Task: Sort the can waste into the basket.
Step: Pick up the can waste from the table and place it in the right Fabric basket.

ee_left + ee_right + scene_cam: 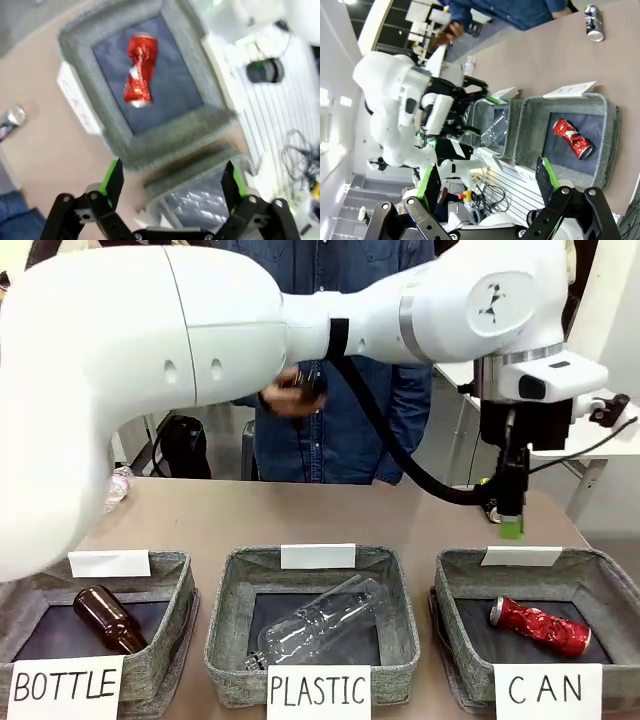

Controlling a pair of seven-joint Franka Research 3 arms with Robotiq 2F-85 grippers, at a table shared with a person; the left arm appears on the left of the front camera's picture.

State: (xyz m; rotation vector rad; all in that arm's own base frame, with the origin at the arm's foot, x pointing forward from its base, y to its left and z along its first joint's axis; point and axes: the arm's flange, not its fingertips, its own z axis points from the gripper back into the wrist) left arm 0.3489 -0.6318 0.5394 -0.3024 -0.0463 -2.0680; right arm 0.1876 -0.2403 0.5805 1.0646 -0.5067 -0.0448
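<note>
With the red can (140,70) in the basket (170,140) and our left gripper (173,175) and right gripper (487,172) spread empty, we could nudge the black can (593,22), lying near the person, out of reach.

You are working over a tan table (300,515). Past its far edge there is a black bag (185,445) at the left. At the right stands a white desk (625,447) with a dark cable (600,442) trailing across it. Your right wrist view is rolled sideways. There a pale ceiling (332,65) carries bright light panels (345,101), and a staircase (345,212) sits near the bottom corner. In your left wrist view, loose cables (295,150) lie on a white ribbed surface (260,115).
</note>
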